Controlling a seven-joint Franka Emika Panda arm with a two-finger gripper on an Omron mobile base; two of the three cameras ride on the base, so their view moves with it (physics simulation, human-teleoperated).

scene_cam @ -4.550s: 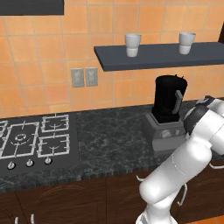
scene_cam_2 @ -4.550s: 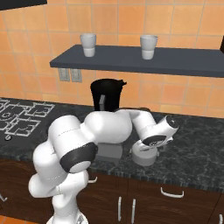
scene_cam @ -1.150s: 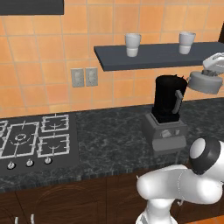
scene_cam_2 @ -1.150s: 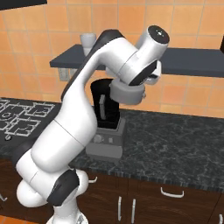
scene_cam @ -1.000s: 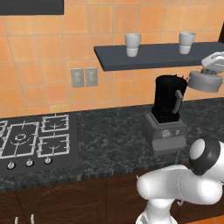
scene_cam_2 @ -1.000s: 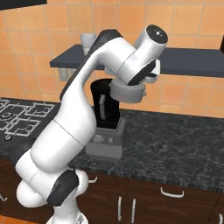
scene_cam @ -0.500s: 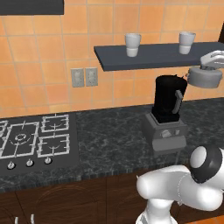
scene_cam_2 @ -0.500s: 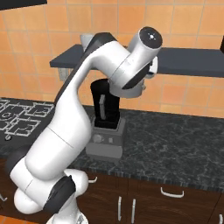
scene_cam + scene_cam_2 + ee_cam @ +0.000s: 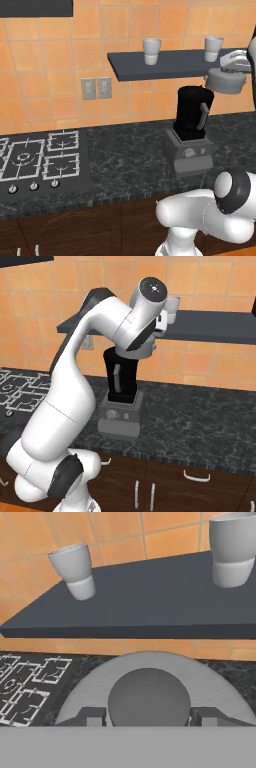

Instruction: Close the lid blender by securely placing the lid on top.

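Grey lid (image 9: pixel 226 80) is gripped by its knob in my end effector (image 9: pixel 148 716), held level in the air, above and just right of the blender (image 9: pixel 190 115) on the bench.

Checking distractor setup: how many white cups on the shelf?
2. Both stand on the dark wall shelf: one small white cup near its left end, the other white cup further right, beside the raised tool. In the right base view the arm may hide more.
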